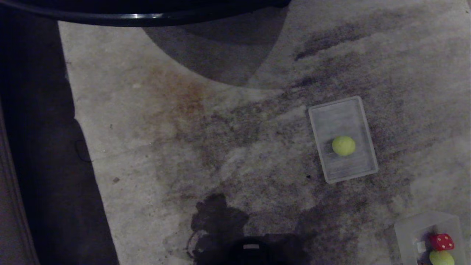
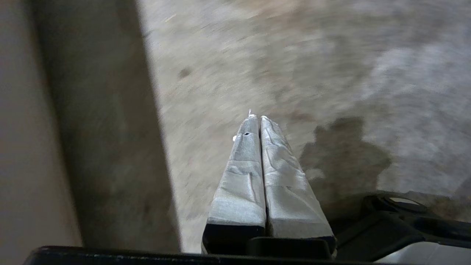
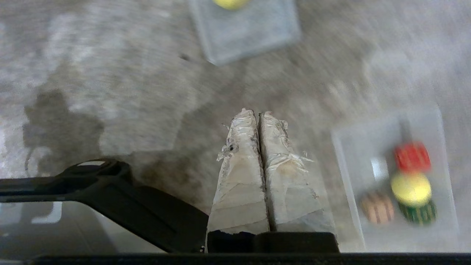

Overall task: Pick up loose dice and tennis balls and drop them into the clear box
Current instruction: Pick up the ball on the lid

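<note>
A tennis ball (image 1: 343, 145) rests on a flat translucent lid panel (image 1: 331, 117) on the floor, right of centre in the head view. The clear box (image 1: 404, 230) sits at the lower right corner, holding a red die (image 1: 442, 241) and a second tennis ball (image 1: 441, 258). In the right wrist view the box (image 3: 347, 165) holds the red die (image 3: 412, 157), a tennis ball (image 3: 411, 189), a peach die (image 3: 377, 208) and a dark green die (image 3: 417, 214). My right gripper (image 3: 256, 112) is shut and empty, above bare floor beside the box. My left gripper (image 2: 257, 117) is shut and empty, over bare floor.
A black curved rim (image 1: 140, 16) crosses the top of the head view, casting a round shadow. A dark strip (image 1: 44, 147) runs down the left side, beside a pale wall (image 2: 22, 129). My base (image 1: 254, 250) shows at the bottom edge. The floor is stained concrete.
</note>
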Motion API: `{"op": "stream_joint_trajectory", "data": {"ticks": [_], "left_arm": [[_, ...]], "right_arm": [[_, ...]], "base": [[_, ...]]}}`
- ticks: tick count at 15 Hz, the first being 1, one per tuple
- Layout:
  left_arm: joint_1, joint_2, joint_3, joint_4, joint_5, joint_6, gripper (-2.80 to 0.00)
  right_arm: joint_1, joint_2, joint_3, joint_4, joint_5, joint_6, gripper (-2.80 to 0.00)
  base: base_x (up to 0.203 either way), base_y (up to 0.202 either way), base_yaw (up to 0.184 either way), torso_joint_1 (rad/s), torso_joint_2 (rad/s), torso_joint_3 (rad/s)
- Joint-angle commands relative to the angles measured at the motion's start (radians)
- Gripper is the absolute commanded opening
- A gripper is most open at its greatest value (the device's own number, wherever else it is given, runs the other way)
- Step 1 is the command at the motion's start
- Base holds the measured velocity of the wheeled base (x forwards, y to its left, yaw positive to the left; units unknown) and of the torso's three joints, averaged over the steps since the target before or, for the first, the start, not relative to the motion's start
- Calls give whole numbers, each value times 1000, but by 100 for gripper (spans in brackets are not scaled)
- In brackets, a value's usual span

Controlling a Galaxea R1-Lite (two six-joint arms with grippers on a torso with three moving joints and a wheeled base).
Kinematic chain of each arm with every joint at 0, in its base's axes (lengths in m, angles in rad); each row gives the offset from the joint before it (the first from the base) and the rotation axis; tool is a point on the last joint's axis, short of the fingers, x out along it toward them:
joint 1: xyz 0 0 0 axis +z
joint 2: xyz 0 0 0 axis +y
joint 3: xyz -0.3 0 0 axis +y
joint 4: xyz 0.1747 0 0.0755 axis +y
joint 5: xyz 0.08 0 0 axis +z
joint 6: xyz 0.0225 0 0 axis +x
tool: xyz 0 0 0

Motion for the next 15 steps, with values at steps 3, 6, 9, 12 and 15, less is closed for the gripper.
{"op": "stream_joint_trajectory", "data": {"ticks": [3,6,9,12,15], "left_arm": [[0,2,2,-2,3,-4,-280],[0,2,2,-2,3,-4,-280],[0,2,2,-2,4,-10,-280],[0,2,2,-4,4,-8,-280],[0,2,2,-4,4,-8,-280]], "right_arm": [[0,2,0,0,0,2,-280],[1,2,0,0,0,2,-280],[1,2,0,0,0,4,-280],[1,2,0,0,0,4,-280],[1,2,0,0,0,4,-280]], "base": [[5,-7,135,1,2,0],[0,0,0,0,0,0],[0,0,0,0,0,0],[4,7,-133,3,2,0],[1,13,-171,2,6,1]]}}
